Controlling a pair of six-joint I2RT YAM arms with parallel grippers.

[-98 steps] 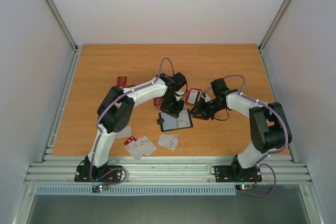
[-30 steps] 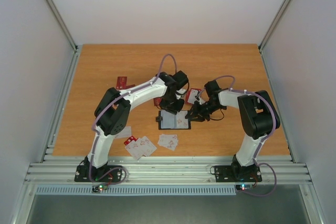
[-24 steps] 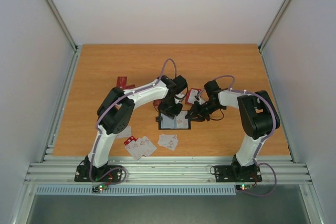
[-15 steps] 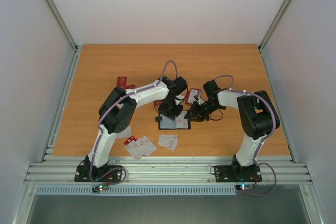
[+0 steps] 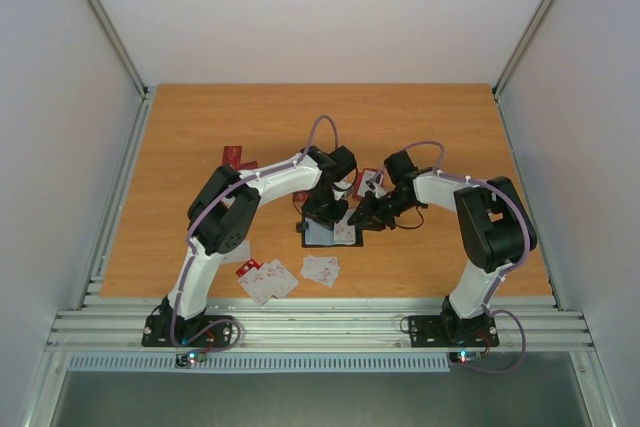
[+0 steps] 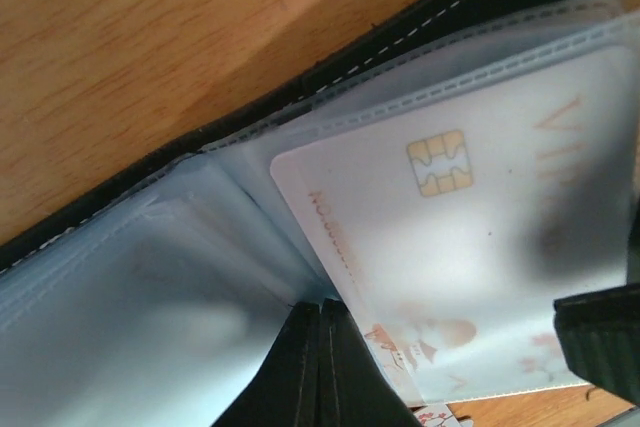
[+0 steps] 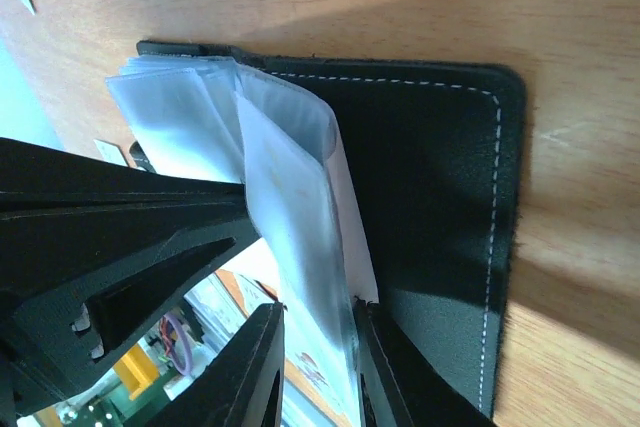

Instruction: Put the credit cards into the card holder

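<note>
You were seating the white chip card (image 6: 470, 247) in a clear sleeve (image 7: 290, 177) of the card holder (image 7: 440, 197), left fingers at its edge. The left fingers (image 6: 335, 377) were closed. Next likely needed a straight push home.

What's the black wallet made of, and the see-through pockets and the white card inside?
The wallet looks like leather or fake leather: matte black with white stitching along the edge. The see-through pockets look like soft, cloudy plastic that bends and folds, with sewn seams. The white card is probably stiff, smooth plastic, flat with a gold chip.
</note>
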